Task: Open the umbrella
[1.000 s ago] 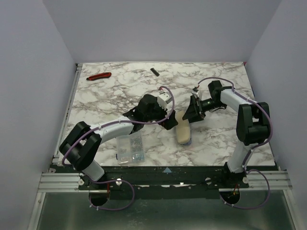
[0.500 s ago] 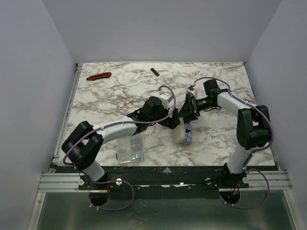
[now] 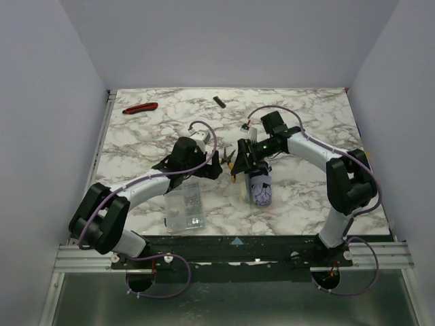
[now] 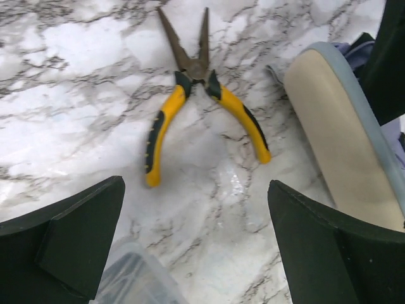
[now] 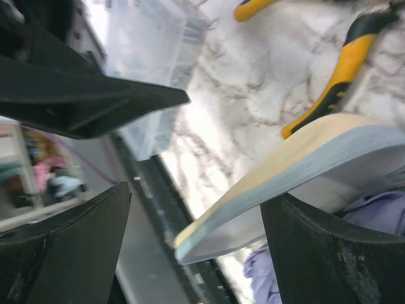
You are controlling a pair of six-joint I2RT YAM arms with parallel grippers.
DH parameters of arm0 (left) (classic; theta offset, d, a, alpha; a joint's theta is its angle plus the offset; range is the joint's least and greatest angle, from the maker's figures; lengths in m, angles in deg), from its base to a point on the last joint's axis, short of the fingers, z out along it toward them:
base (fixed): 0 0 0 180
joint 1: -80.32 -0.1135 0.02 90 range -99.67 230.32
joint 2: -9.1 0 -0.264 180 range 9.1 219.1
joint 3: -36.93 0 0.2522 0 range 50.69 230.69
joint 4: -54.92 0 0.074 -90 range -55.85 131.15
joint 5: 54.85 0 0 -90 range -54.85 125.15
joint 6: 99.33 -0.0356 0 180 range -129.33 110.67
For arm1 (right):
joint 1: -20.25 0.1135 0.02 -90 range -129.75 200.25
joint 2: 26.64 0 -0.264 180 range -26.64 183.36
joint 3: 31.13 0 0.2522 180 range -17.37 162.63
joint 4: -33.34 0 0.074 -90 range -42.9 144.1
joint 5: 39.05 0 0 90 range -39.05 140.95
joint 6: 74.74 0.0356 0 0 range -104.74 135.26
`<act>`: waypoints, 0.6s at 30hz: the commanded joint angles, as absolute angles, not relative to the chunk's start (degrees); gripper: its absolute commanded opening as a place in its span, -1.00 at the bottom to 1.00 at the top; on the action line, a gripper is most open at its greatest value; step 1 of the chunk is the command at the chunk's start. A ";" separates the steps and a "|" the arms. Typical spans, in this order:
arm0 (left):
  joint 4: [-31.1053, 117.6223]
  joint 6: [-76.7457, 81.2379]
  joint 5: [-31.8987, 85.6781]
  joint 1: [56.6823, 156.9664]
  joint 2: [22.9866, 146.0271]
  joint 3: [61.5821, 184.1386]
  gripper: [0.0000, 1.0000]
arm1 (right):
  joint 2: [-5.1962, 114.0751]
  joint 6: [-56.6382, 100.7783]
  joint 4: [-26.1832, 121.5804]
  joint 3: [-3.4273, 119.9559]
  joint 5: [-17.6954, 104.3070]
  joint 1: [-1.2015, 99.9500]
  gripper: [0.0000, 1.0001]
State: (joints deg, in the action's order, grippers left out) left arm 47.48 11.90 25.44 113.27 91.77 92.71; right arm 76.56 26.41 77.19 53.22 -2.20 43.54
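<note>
We see the umbrella (image 3: 260,190) lying bundled on the marble table (image 3: 149,136) just before the right gripper (image 5: 196,196), its cream case (image 4: 332,139) ajar with lavender fabric showing, while that gripper and the left gripper (image 4: 195,187) both gape empty, so we judge the canopy itself is yet to be opened.

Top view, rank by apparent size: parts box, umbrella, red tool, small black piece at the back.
1. parts box
2. umbrella, partly hidden at its far end
3. red tool
4. black piece
The last two lie farther from the camera, so they may look smaller than they are.
</note>
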 commanded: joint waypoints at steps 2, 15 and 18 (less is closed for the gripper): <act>45.83 9.08 23.98 108.08 89.08 92.37 0.97 | 75.47 14.41 79.66 55.43 14.80 49.05 0.70; 43.09 8.07 24.25 101.48 83.37 95.00 0.97 | 81.77 5.57 82.26 54.85 30.25 57.51 0.74; 43.10 7.90 23.86 101.44 81.69 93.92 0.97 | 79.68 1.52 84.20 53.55 27.69 57.51 0.76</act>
